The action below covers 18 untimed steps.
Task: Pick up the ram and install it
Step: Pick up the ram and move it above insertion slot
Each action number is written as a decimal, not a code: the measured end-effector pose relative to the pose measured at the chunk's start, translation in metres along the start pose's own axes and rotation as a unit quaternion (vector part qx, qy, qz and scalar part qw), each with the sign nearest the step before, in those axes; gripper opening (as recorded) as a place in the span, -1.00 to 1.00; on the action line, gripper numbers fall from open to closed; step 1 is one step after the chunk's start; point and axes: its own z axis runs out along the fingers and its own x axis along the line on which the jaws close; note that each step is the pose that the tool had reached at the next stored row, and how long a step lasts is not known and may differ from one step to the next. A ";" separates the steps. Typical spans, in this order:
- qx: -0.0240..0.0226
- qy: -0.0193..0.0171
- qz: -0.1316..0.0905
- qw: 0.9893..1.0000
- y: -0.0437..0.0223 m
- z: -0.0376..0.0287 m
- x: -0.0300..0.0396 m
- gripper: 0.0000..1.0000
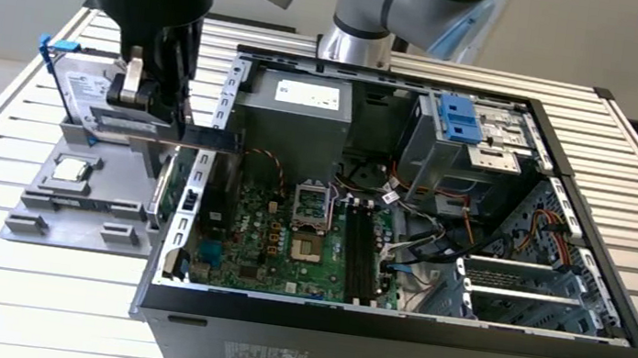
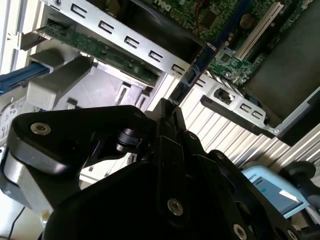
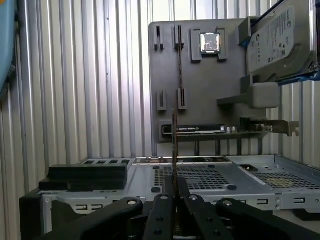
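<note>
My gripper [image 1: 152, 116] is shut on the ram [image 1: 211, 136], a thin stick that reaches sideways over the left wall of the open computer case [image 1: 399, 324] in the exterior view. In the first wrist view the ram [image 3: 175, 150] shows edge-on, rising from between the fingers of my gripper [image 3: 175, 192] above the case wall. In the second wrist view the ram [image 2: 192, 75] juts from my gripper [image 2: 167, 107] towards the green motherboard [image 2: 225, 60]. The long black memory slots [image 1: 357, 249] lie on the motherboard [image 1: 267, 242], to the right of the gripper in the exterior view.
A grey parts tray [image 1: 84, 227] left of the case holds a square processor chip [image 1: 71, 170] and a hard drive [image 1: 90, 89] in a blue frame. An expansion card [image 3: 200, 129] stands on the tray's edge nearest the case. The slatted metal table [image 1: 8, 286] surrounds everything.
</note>
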 end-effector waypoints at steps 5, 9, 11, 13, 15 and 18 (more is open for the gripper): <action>0.000 0.000 0.004 1.000 -0.0067 -0.0002 -0.0004 -1.00; 0.000 0.000 0.006 1.000 -0.0115 -0.0003 -0.0006 -1.00; 0.000 0.000 0.007 1.000 -0.0139 -0.0004 -0.0007 -1.00; 0.000 0.000 0.008 1.000 -0.0163 -0.0004 -0.0008 -1.00; 0.000 0.000 0.010 1.000 -0.0187 -0.0005 -0.0010 -1.00; 0.000 0.000 0.011 1.000 -0.0223 -0.0006 -0.0011 -1.00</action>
